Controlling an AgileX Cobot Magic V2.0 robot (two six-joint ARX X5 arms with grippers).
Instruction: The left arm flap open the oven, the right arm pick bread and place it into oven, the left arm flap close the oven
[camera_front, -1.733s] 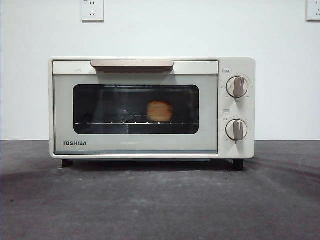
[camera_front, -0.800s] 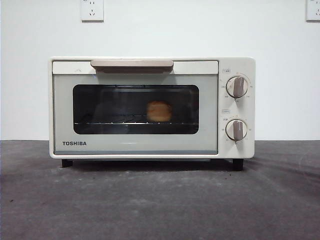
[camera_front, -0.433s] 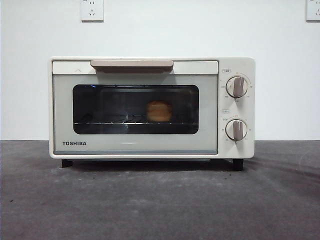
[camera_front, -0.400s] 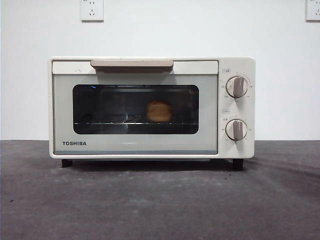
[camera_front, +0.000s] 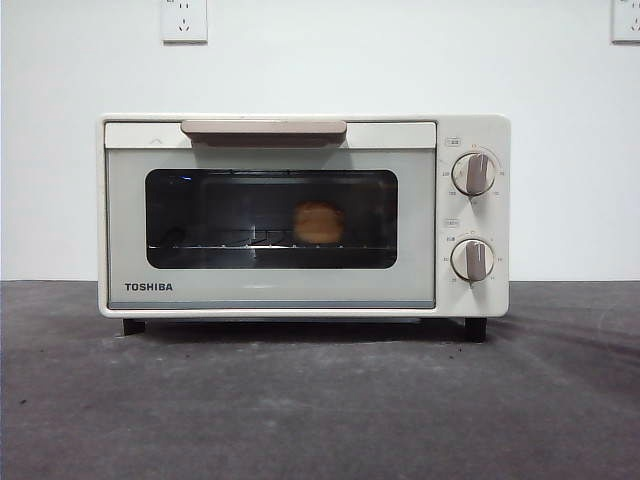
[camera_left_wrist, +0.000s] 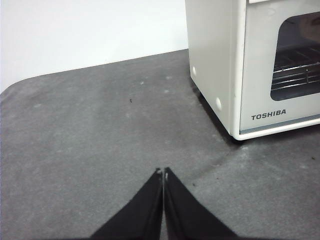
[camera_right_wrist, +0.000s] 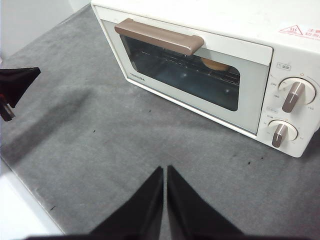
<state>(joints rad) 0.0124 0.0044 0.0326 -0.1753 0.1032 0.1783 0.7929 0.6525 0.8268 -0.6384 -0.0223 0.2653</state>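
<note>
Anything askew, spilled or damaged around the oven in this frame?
Nothing stands out. The oven sits level with its door shut, the bread rests on the rack inside, and both pincers, left and right, are shut and clear of it.

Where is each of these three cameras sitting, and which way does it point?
Front view: low at table height, facing the oven door straight on, bread behind the glass; no arm shows.
Left wrist view: on the left arm, low beside the oven's corner; left gripper shut.
Right wrist view: on the right arm, high, looking down at the door; right gripper shut, another dark gripper tip at the edge.
All share the oven.
</note>
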